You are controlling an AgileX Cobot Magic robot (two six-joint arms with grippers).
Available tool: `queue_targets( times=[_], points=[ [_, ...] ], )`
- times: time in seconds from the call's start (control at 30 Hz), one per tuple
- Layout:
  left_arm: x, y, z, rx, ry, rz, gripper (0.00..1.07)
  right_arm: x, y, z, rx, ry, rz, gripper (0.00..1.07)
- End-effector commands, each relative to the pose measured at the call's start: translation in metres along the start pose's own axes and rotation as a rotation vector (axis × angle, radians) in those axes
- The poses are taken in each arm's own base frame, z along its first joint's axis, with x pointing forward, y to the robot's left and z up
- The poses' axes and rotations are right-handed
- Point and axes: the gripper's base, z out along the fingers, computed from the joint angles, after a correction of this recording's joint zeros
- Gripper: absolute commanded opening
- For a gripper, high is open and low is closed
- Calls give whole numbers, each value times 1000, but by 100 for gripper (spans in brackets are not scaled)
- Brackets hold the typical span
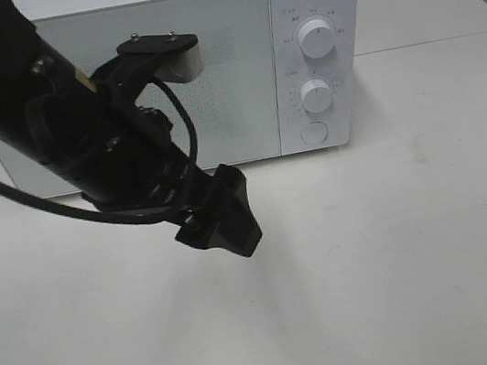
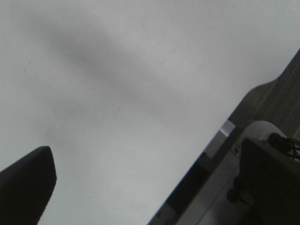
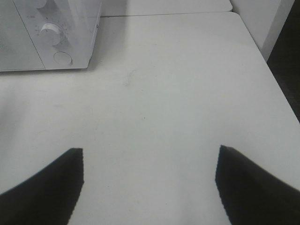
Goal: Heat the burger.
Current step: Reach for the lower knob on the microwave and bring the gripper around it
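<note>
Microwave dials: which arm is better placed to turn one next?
Right, likely: the right gripper, open, faces the dials across the table; the left gripper hangs before the door, left of them.

A white surface (image 1: pixel 408 286), matte and flat, is seen filling most of the high view. A white microwave oven (image 1: pixel 208 77) is stood directly on it toward the back, with its door shut. Two round knobs (image 1: pixel 317 39) and a round button (image 1: pixel 313 132) are carried on its right-hand panel. A seam (image 1: pixel 443 40) is seen crossing the surface beside the oven.
</note>
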Motion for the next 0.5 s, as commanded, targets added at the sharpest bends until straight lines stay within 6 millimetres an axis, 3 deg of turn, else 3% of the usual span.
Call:
queue_targets(
  times=[0.03,0.2,0.27,0.47,0.5],
  points=[
    [9,5,-28,5,49,-92,100,2,-1,-4,9,-41,-2,75],
    [18,21,-48,2,78,-154,100,2,-1,-4,9,-41,-2,75],
    [31,41,-71,-2,114,-233,100,2,-1,-4,9,-41,-2,75],
    [45,60,-93,-15,130,-318,100,2,-1,-4,9,-41,-2,75],
    [53,69,-105,-30,135,-355,100,2,-1,-4,9,-41,-2,75]
  ],
)
